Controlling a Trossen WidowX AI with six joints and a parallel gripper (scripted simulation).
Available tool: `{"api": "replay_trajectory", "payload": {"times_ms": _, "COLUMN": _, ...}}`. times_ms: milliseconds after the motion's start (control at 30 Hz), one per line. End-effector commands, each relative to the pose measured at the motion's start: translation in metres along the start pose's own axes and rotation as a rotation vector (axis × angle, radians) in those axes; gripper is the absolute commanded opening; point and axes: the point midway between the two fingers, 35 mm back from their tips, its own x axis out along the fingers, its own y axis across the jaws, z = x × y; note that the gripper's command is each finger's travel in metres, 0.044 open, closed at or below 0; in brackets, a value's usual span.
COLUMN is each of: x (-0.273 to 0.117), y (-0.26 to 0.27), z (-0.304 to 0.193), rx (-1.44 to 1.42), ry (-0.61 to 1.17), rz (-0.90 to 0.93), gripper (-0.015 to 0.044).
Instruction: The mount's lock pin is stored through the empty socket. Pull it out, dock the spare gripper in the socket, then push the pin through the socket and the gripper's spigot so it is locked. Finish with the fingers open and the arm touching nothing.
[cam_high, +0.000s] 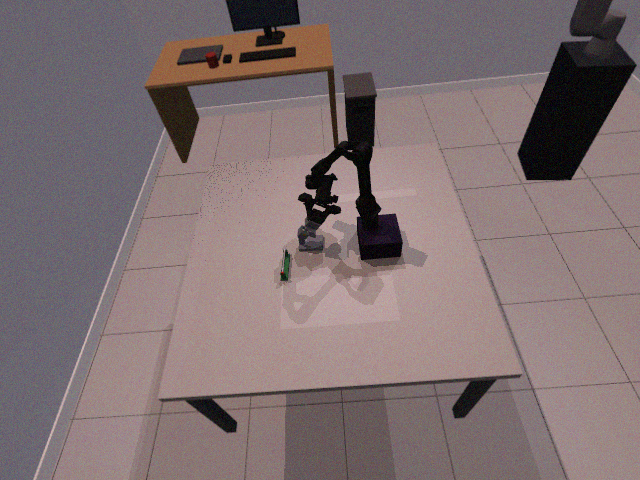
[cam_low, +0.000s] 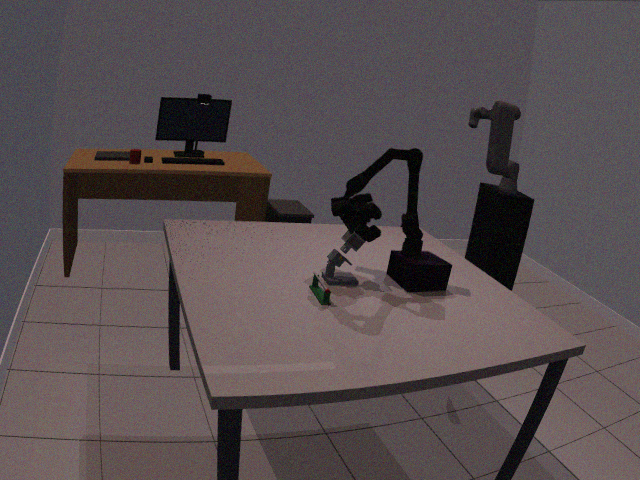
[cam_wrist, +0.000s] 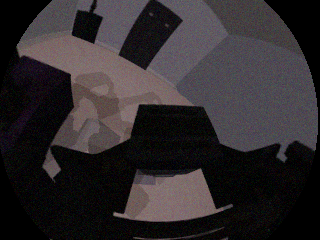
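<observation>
My gripper is shut on the grey spare gripper and holds it tilted, its lower end pointing down toward the mount. The grey mount stands on the table with its slanted socket facing up toward the spare gripper. In the exterior view a small gap shows between the two; in the top view they overlap. The red-headed lock pin lies along the green rack, out of the socket. The wrist view does not show the socket clearly.
The arm's dark purple base block stands to the right of the mount. The green rack is close by the mount, on the side away from that block. The desk with a monitor is beyond the table.
</observation>
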Motion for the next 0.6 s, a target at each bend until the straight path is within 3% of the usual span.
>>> {"api": "replay_trajectory", "payload": {"times_ms": 0, "x": 0.003, "y": -0.002, "z": -0.002, "rx": 0.001, "ry": -0.007, "rz": -0.014, "gripper": 0.0}}
{"api": "replay_trajectory", "payload": {"times_ms": 567, "x": 0.015, "y": -0.003, "z": -0.022, "rx": 0.001, "ry": -0.006, "rz": -0.015, "gripper": 0.0}}
